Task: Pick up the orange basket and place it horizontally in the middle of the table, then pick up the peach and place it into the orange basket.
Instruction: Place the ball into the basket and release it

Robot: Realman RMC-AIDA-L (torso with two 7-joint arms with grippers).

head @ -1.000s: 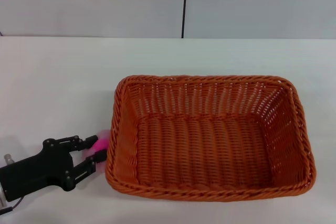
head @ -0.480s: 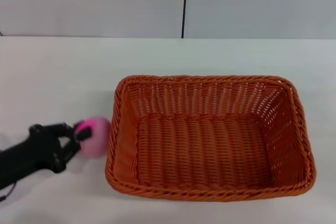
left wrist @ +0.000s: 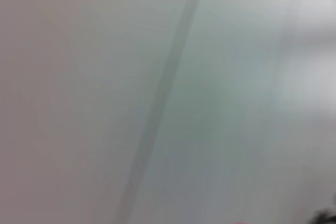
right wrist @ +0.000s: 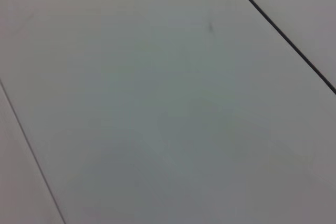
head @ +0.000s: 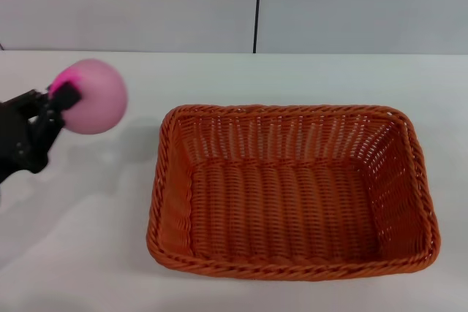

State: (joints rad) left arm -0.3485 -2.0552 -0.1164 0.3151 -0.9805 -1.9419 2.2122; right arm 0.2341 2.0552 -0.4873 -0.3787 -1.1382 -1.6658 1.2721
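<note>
Left gripper [head: 64,100] clenches the peach [head: 93,97] aloft at the orange basket's [head: 292,191] ten o'clock — smooth, round, probably light and slippery — best pinched across its middle.

Orange basket [head: 292,191]: rectangular woven wicker, braided rim, sloping openwork sides, sitting flat and upright on the white tabletop [head: 219,78], long side across the view, nothing inside. Peach [head: 93,96]: smooth pale-pink ball with a magenta patch, clamped in left pincer [head: 60,104], raised off the tabletop, left of the basket, not touching it.
</note>
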